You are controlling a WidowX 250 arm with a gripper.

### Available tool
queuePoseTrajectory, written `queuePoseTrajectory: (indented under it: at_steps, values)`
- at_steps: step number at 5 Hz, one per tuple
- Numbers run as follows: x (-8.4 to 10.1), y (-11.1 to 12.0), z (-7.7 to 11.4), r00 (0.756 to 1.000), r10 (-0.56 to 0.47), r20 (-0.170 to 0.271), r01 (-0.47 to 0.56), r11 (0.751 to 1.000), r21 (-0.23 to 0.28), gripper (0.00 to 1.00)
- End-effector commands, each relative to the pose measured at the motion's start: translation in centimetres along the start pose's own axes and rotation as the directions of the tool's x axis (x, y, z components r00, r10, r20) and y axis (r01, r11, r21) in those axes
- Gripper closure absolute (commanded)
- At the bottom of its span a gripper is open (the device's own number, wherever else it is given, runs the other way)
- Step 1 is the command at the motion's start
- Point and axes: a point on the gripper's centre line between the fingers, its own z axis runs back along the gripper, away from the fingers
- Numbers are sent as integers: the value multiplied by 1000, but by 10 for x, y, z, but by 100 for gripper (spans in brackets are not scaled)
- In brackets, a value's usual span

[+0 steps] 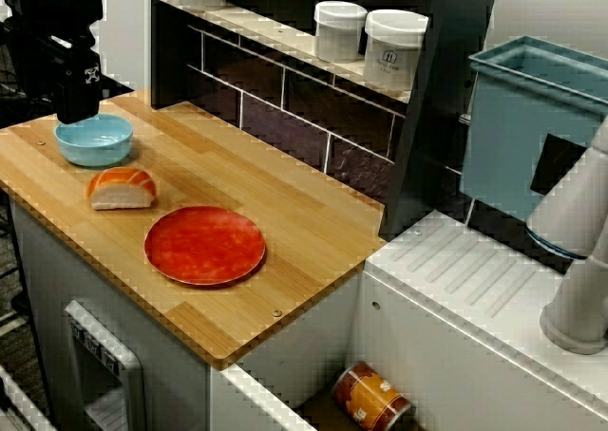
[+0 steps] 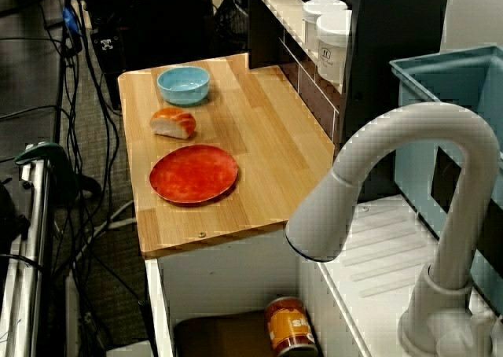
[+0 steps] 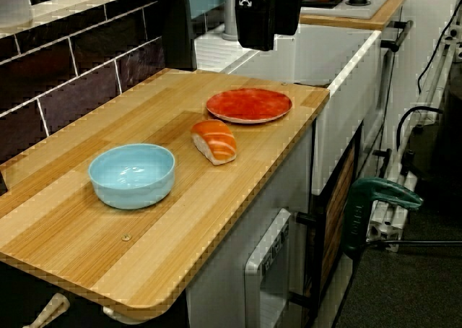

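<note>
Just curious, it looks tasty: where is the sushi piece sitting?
Seen from above, the sushi piece lies on the wooden counter, left side, between the blue bowl and the red plate.

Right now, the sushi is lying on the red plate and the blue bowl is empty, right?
No. The sushi lies on the wooden counter, between the red plate and the blue bowl, touching neither, as the view from above the counter shows. The bowl is indeed empty.

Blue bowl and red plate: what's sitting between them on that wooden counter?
A salmon sushi piece lies between the blue bowl and the red plate, touching neither, as the view facing the tiled wall shows.
</note>
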Motion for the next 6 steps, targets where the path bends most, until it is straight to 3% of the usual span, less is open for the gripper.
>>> queuePoseTrajectory:
  at_steps: [1,2,3,4,5,6]
  values:
    - [0,0,0,1000,0,0,0,1000,0,0]
    - [19,5,-12,997,-71,23,70,997,24,0]
    - [32,7,-23,968,-250,21,247,964,100,0]
    - [42,12,-38,914,-407,9,403,908,114,0]
    - [46,8,-53,858,-512,42,503,855,126,0]
    - [47,2,-64,801,-596,63,590,803,84,0]
